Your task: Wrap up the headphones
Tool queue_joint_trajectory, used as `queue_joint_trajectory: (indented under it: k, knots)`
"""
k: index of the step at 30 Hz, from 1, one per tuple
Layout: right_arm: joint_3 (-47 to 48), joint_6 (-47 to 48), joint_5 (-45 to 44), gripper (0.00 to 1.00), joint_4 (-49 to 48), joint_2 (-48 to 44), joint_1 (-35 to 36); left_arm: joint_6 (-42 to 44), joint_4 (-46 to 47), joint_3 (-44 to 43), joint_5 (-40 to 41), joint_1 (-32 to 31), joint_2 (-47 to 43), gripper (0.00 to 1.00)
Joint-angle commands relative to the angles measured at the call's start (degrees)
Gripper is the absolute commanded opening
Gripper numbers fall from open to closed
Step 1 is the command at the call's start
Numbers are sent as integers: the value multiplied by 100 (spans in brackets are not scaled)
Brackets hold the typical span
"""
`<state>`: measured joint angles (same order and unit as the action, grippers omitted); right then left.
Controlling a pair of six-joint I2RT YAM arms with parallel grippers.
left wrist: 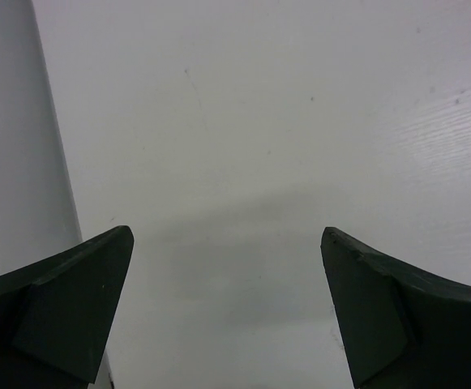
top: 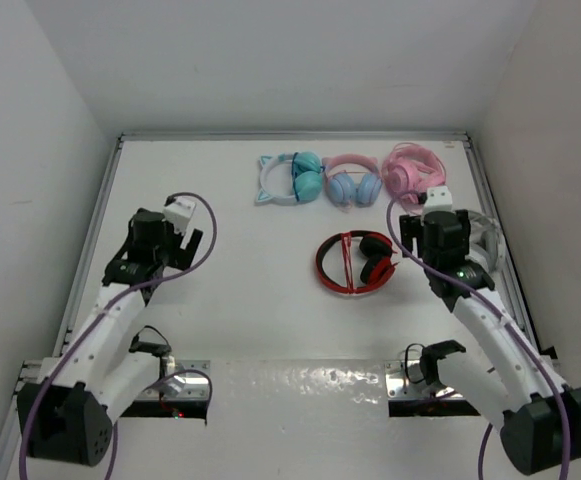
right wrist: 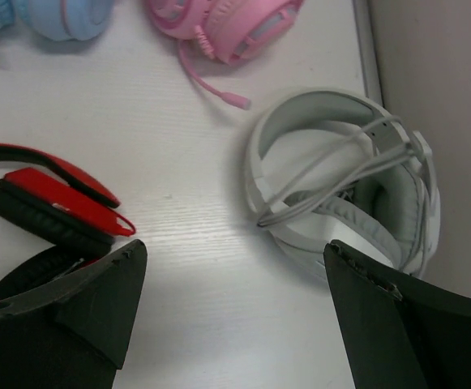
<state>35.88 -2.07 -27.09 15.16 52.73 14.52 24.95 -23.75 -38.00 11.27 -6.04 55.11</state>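
Headphones point(top: 295, 180) = teal cat-ear pair, lying at the left end of the far row on the surface point(top: 250, 300), well apart from both arms.

Near: left pincer point(left wrist: 227, 243) is wide open, nothing between the fingers, only bare surface under it. Then right pincer point(right wrist: 235, 251), also wide open and holding nothing. It hangs over the gap between the red headphones point(right wrist: 49, 203) and the white headphones point(right wrist: 340, 186) and touches neither, as far as I can see. White pair sits at the right edge, its cord looped round the band.

Far: row of three. Teal pair, then pink-banded pair with blue cups point(top: 353, 183) just beside it, then all-pink pair point(top: 413, 170).

Progress, my read: no cable trails loose from the teal pair in the top view, so it may be wrapped already, but it's too small to tell. If not, everything is left: reach, grasp, wind the cable.
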Motion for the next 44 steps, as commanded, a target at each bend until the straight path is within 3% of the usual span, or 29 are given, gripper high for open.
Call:
queue_joint_trajectory:
  k: [1,4,8,12,22,44]
  knots:
    - [-229,-434,-297,89,-347,-535,-282,-313,1030,257,-414,-2,-659,100]
    - [-449,-461,-305,89,-329,-1034,-424,-754,1074,380,-389,-2,-765,100]
    - [-704,-645,-726,89,-426,-1624,-433,-1560,1223,329,583,-2,-529,100]
    - [-934,-638,-991,89,-558,-2012,-433,-2020,1258,179,1061,7,-238,100]
    - [-740,-567,-745,89,-400,-2047,-433,-2214,1399,539,851,7,-651,100]
    - [-626,-470,-622,89,-514,-2232,-433,-2442,1469,548,736,-2,-642,100]
